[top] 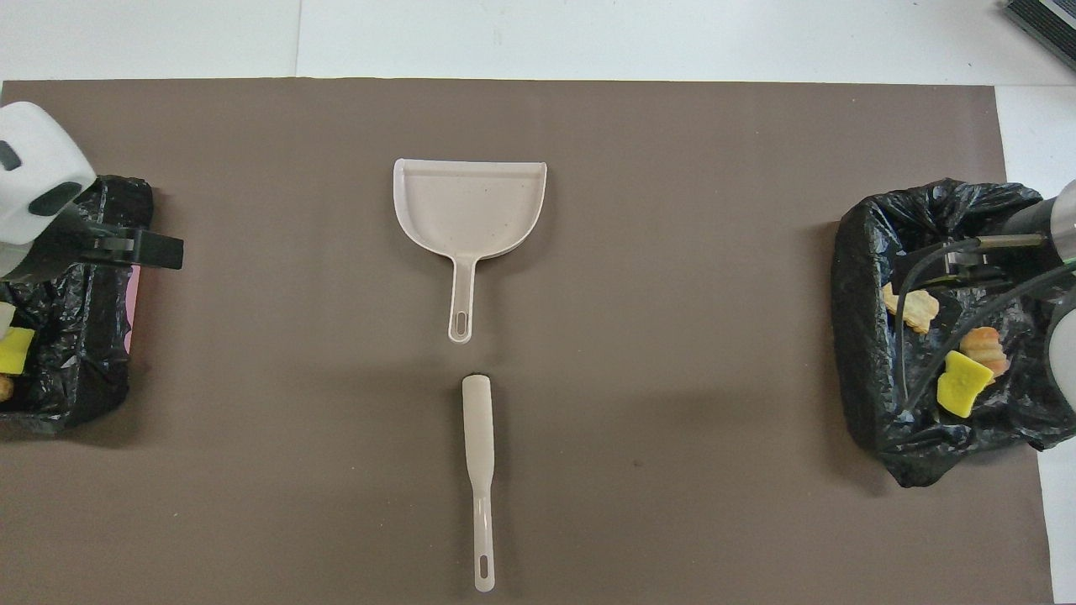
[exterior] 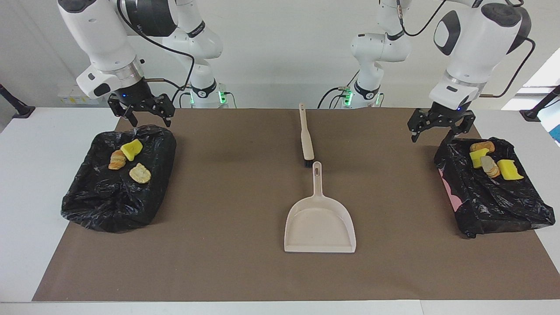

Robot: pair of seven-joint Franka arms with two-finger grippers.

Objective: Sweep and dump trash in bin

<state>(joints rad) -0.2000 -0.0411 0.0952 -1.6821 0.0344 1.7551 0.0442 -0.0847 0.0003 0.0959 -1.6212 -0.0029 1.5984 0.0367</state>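
Facing view.
- Trash, lot one: croissant lump [exterior: 117, 159], yellow sponge bit [exterior: 131, 149] and bread piece [exterior: 140, 173], all lying in the black-lined bin [exterior: 109, 205] directly under the right gripper [exterior: 141, 114], which hangs open and empty over that bin's rim.
- Trash, lot two: four scraps [exterior: 489, 164] in the second lined bin [exterior: 494, 205], just below the left gripper [exterior: 439, 126], jaws apart, holding nothing, over the rim of that bin.
- Dustpan [exterior: 320, 221]: empty, flat on the brown mat [exterior: 218, 253], well apart from both grippers, between them.
- Brush [exterior: 306, 140]: lying loose, bristle end just beside the dustpan handle.
- Status, judged: no scraps left on the mat; sweeping and dumping look finished.

Overhead view.
- Left gripper [top: 139, 249]: over the edge of its bin [top: 84, 336].
- Dustpan [top: 469, 210] and brush [top: 479, 470]: in line, mid-mat.
- Obstructions: none seen; the right arm's cable [top: 933, 277] drapes over its bin [top: 874, 353].
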